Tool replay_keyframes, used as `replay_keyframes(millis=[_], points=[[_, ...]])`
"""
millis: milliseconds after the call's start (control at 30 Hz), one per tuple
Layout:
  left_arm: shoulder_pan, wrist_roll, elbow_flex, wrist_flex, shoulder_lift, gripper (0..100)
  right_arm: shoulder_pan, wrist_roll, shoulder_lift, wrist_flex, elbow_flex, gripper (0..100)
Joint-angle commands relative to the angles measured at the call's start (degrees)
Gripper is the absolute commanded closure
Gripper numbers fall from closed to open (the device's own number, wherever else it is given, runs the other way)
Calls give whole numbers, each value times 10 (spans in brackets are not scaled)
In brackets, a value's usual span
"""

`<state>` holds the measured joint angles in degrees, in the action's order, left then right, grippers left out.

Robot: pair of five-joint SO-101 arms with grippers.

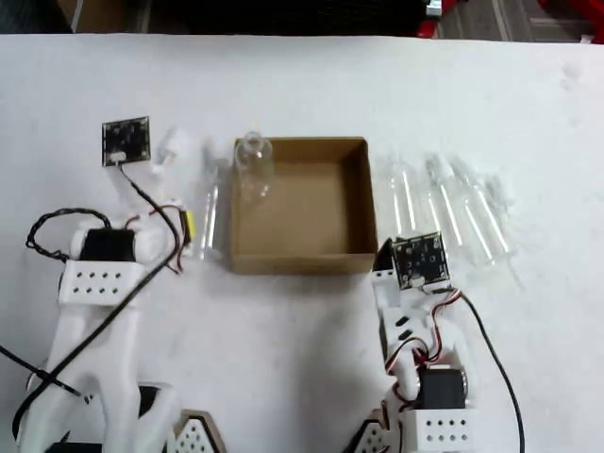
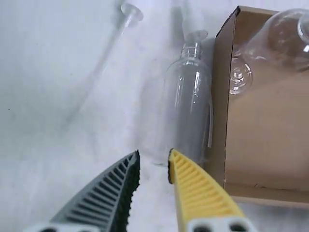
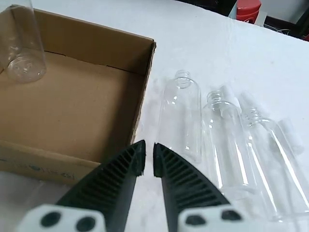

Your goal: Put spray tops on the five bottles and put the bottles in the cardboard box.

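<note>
The cardboard box (image 1: 357,203) sits mid-table with one clear bottle (image 1: 253,165) standing in its far left corner, no top on it. Another clear bottle (image 2: 188,106) lies just outside the box's left wall, and a spray top with a thin tube (image 2: 126,17) lies beyond it. My left gripper (image 2: 154,166) hovers just short of that bottle's base, slightly open and empty. Three bottles (image 3: 181,116) (image 3: 224,140) (image 3: 270,154) lie side by side to the right of the box, with white spray tops (image 3: 231,94) among their necks. My right gripper (image 3: 149,157) hangs slightly open and empty by the box's near right corner.
A white spray top (image 1: 173,146) lies on the table left of the box, near the left wrist camera board (image 1: 125,142). Cables (image 1: 57,231) trail over the left arm. The table's near middle, between the two arms, is bare white cloth.
</note>
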<state>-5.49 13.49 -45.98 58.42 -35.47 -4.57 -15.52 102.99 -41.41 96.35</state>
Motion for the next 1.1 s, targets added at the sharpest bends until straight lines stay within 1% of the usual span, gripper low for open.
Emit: replay_keyframes(millis=[0,67,300,400,467,567,667,767,900,1067], points=[[6,-36,4,-16,-11,902,0,-10,0,-2,5,977],[6,-48,4,-16,-11,902,0,-10,0,-2,5,977],[6,-53,4,-18,-10,902,0,-10,0,-2,5,977],[6,-105,11,-42,-7,901,0,-10,0,-2,5,977],[6,-116,29,-44,12,901,0,-10,0,-2,5,977],[6,-119,104,1,78,875,0,-10,0,-2,5,977],[7,-119,211,79,176,808,0,-10,0,-2,5,977],[11,-117,321,141,271,790,0,-10,0,-2,5,977],[10,-114,418,149,370,789,0,-10,0,-2,5,977],[10,-81,470,142,448,789,1,-11,0,-2,5,977]])
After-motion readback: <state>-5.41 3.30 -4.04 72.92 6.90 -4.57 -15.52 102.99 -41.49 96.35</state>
